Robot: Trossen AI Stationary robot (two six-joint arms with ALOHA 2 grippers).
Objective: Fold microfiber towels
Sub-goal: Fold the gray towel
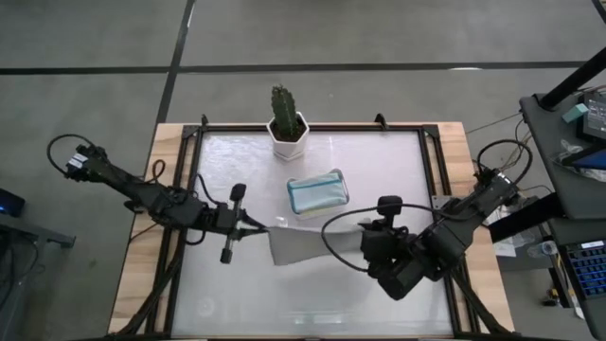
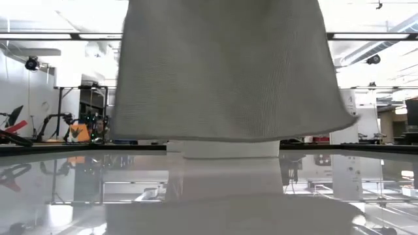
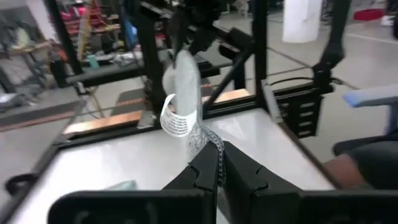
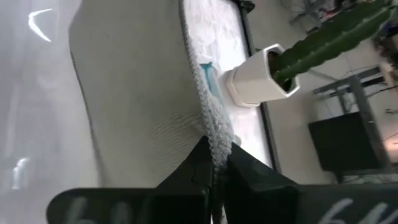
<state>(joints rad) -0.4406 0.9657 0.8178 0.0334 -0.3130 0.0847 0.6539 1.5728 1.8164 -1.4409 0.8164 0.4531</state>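
Grey knit towel (image 1: 312,243) — soft, hanging stretched — pinched by left gripper (image 1: 268,226) and right gripper (image 1: 362,237).

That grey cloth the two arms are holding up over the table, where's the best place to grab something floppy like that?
Probably at the corners of one edge, one hand from each side, as shown now. The left hand and right hand each pinch an end of the grey towel, so it hangs flat instead of bunching. Gripped mid-cloth, it would likely droop and crumple.

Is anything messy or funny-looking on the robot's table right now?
Nothing is spilled or broken. The grey towel hangs in the air, held by the left gripper and right gripper. The folded pale teal towel and cactus pot sit tidy.
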